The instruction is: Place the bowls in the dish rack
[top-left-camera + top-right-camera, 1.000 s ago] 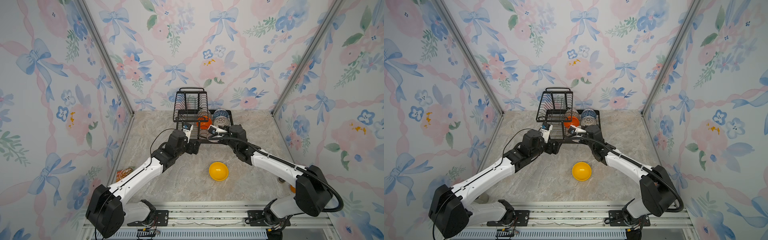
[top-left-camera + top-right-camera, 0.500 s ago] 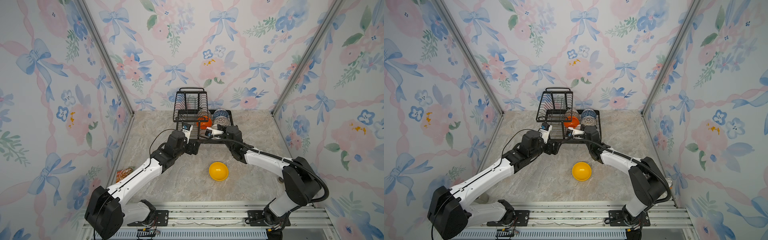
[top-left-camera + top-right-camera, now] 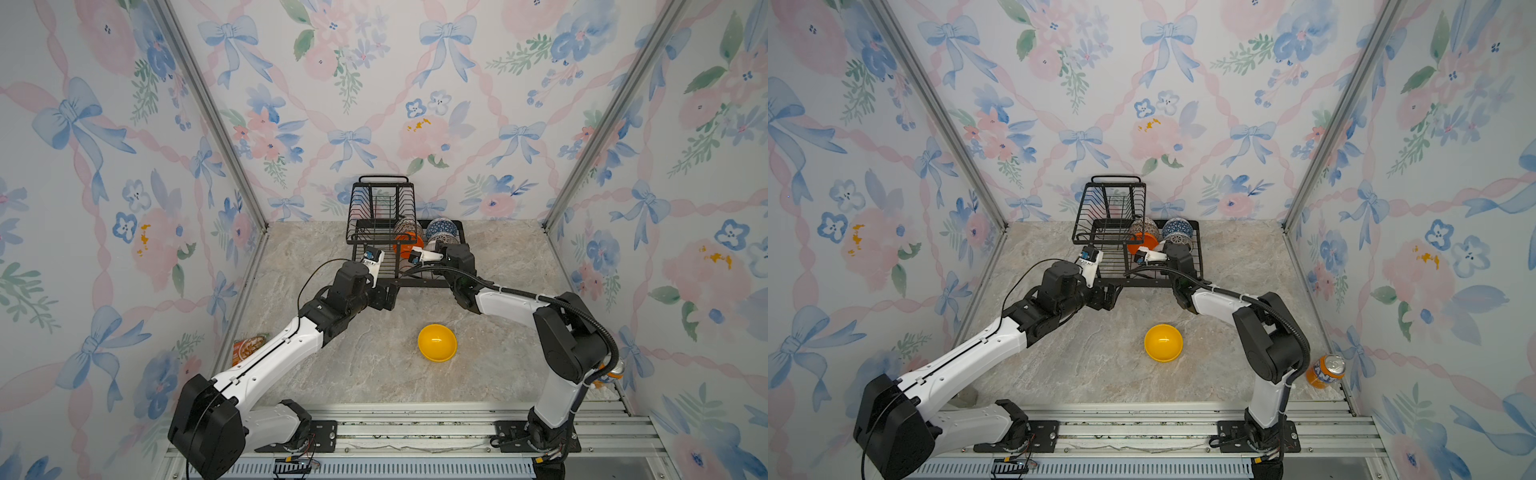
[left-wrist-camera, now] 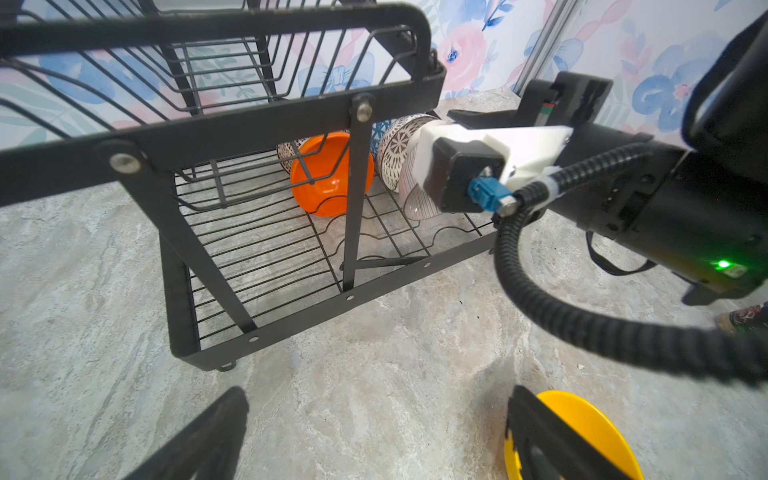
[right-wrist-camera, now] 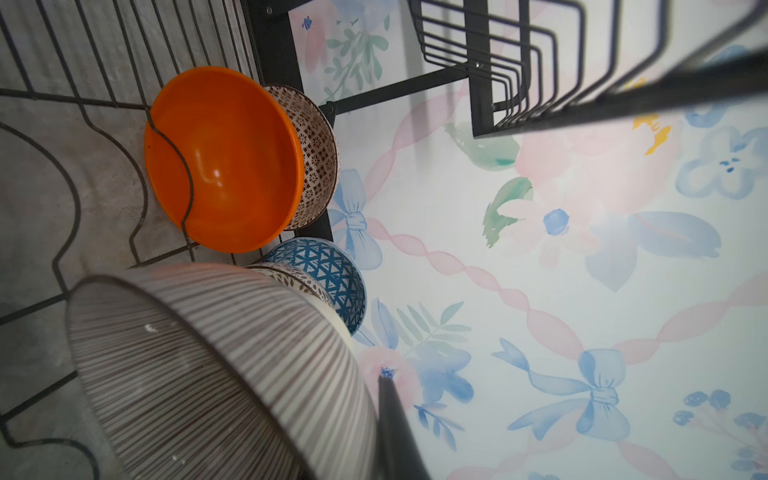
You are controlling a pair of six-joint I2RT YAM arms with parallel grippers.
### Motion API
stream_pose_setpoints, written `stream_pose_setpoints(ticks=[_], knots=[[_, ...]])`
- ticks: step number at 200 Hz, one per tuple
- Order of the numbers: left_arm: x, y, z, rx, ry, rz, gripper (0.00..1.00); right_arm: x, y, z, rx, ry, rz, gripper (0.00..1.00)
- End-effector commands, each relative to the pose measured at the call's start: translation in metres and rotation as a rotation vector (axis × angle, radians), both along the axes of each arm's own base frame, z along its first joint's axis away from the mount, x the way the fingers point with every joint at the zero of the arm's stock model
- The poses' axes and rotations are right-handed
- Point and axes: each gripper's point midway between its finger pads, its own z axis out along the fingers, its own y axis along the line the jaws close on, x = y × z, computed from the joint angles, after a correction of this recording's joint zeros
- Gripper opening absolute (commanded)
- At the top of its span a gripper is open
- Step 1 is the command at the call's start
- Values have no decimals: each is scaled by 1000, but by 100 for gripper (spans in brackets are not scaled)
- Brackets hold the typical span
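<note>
Rack end, field notes for you. The dish rack (image 3: 370, 240) sits at the back of the tabletop (image 3: 374, 374), against the wall. Four bowls stand on edge in its lower tray:
- orange bowl (image 5: 224, 162) in front of the mosaic bowl (image 5: 318, 153)
- beside them, the blue bowl (image 5: 328, 270), then the lattice bowl (image 4: 395, 149)

Your right hand (image 4: 457, 117) is pinched closed on the striped bowl's rim. One finger shows outside the wall; the other is hidden.

Your left hand (image 4: 374, 436) hangs spread wide and empty, well above the tabletop just in front of the rack.

The yellow bowl (image 3: 437, 343) lies mouth-up on open tabletop between the arms, well apart from the rack.

In the way: the right arm and its cable cross the rack's right front, and an upright post of the raised basket stands before the orange bowl.

Strays: a soda can (image 3: 1327, 370) by the right wall and a snack packet (image 3: 247, 347) by the left.
</note>
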Motion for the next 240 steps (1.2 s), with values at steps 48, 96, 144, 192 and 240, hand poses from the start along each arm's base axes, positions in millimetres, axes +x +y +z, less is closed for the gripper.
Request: stream_pose_setpoints(ticks=[48, 96, 144, 192, 240], knots=[[-2, 4, -9, -5, 34, 3, 98, 38, 1, 36, 62, -174, -57, 0], [1, 3, -12, 0, 42, 2, 98, 49, 10, 28, 70, -184, -55, 0], [2, 1, -15, 1, 50, -3, 98, 52, 24, 26, 101, -183, -27, 0], [2, 1, -14, 2, 50, -2, 98, 50, 41, 19, 138, -165, 6, 0], [0, 4, -15, 3, 50, 3, 98, 52, 56, 19, 163, -157, 28, 0]])
